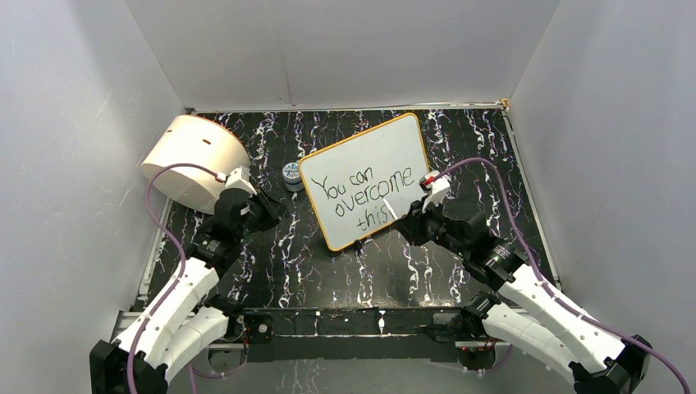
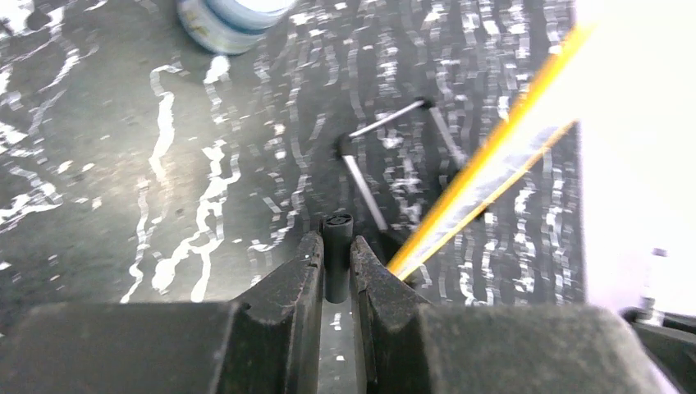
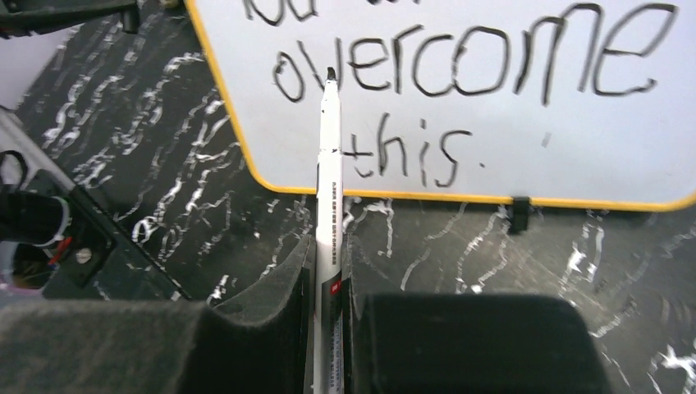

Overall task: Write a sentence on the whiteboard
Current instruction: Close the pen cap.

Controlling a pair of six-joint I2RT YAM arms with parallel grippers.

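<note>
White walls (image 1: 328, 49) box in a black, white-veined worktop (image 1: 271, 263). Dead centre: glossy orange-rimmed whiteboard (image 1: 396, 146), black handwritten sentence (image 1: 365, 197) on it. Right claw (image 3: 328, 246), four o'clock, pinches a slim white marker (image 3: 330, 164); left claw (image 2: 335, 246), nine o'clock, pinches a small black cap (image 2: 337, 226).

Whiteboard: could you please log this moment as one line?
sentence written on whiteboard | right gripper shut on marker | left gripper shut on black cap

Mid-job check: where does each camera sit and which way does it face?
Top external: above and behind, looking down on the whiteboard; both arms show.
Left wrist: looks past the left claw, shut on a black cylinder, across the table.
Right wrist: looks along the marker in the right claw at the sentence.
Shared: all see the whiteboard's orange rim.
</note>
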